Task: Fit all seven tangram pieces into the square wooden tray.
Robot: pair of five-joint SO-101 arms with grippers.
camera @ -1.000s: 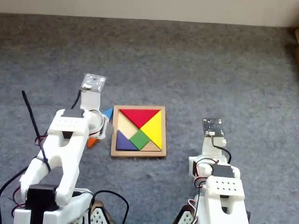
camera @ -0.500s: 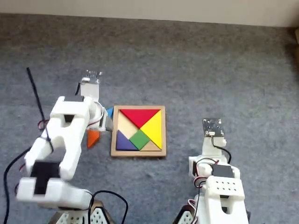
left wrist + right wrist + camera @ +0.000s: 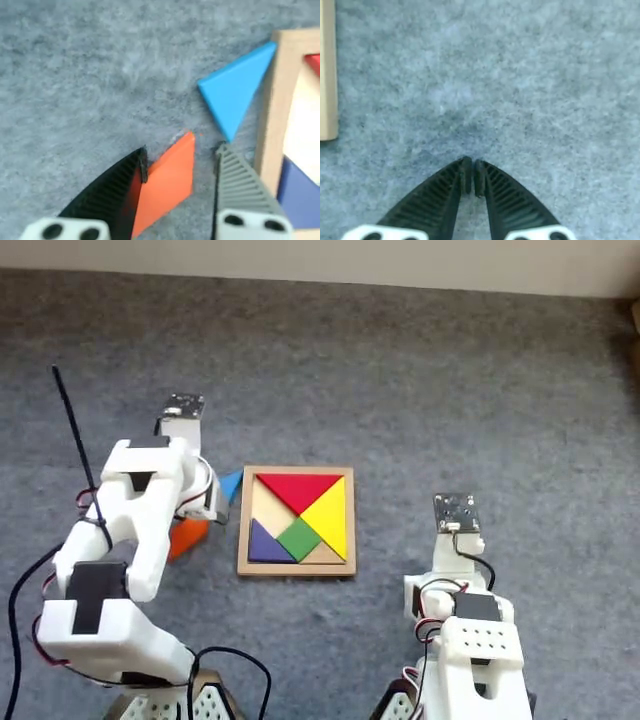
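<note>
- The counter [image 3: 480, 380] has a grey, fuzzy, felt-like cover.
- The left gripper [image 3: 181, 149] has ribbed fingers, one black and one grey, spread wide apart.
- A flat orange parallelogram [image 3: 167, 182] lies between them, against the black finger and clear of the grey one.
- Just past the grey fingertip sits a flat blue triangle [image 3: 234, 95], one tip at the tray's rim.
- The square wooden tray [image 3: 243, 530], in pale wood, lies beside the grey finger. It holds a red triangle [image 3: 298, 487], a yellow triangle [image 3: 330, 515], a green square [image 3: 300, 537] and a purple triangle [image 3: 265, 543], with two bare patches.
- The right gripper [image 3: 471, 177] has its black fingers clenched together, empty, over bare felt.
</note>
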